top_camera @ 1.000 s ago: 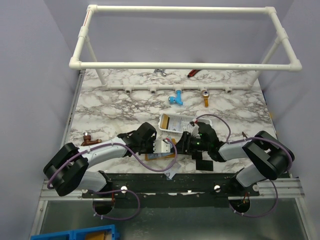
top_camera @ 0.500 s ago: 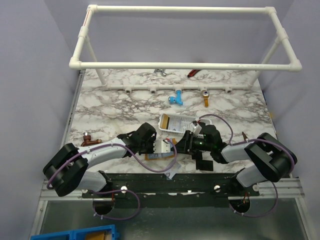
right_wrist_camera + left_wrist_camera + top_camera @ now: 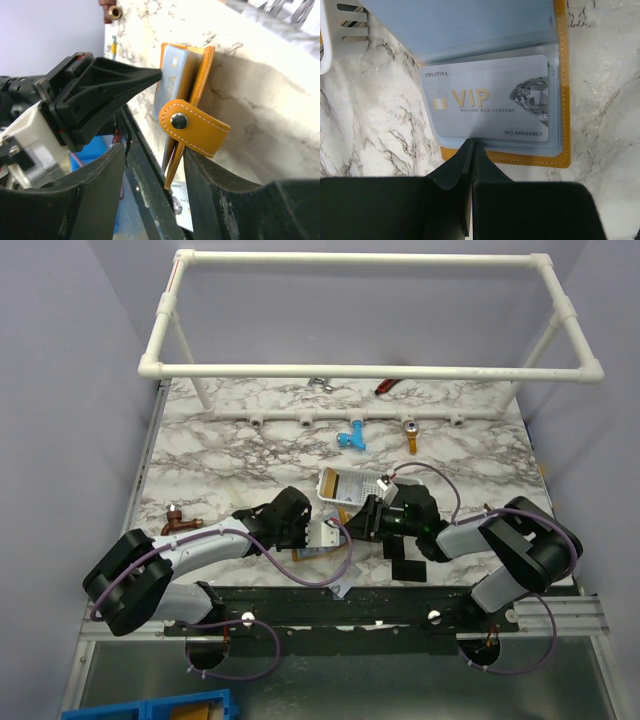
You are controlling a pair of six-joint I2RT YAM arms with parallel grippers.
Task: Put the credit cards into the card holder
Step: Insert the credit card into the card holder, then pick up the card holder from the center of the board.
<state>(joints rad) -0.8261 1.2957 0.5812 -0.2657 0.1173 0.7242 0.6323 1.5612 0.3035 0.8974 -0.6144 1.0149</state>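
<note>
The orange card holder [image 3: 563,95] lies open on the marble, its clear sleeves fanned out. A silvery-white VIP credit card [image 3: 490,102] sits in the top sleeve. My left gripper [image 3: 471,143] is shut, and its tips press on the near edge of the sleeves. In the right wrist view the card holder's cover and snap tab [image 3: 197,127] stand upright between the fingers of my open right gripper [image 3: 154,155], with the cover against the right finger [image 3: 210,175]. Black credit cards [image 3: 408,562] lie on the table under the right arm.
A white mesh basket [image 3: 352,487] stands just behind the card holder. Farther back are a blue fitting [image 3: 351,437] and a brass one [image 3: 410,440], below the white pipe frame [image 3: 370,370]. A copper fitting [image 3: 175,518] lies at the left, and the black rail [image 3: 330,605] runs along the near edge.
My right gripper has risen a little, closer round the card holder's cover. The left gripper has stayed shut on the same spot.
</note>
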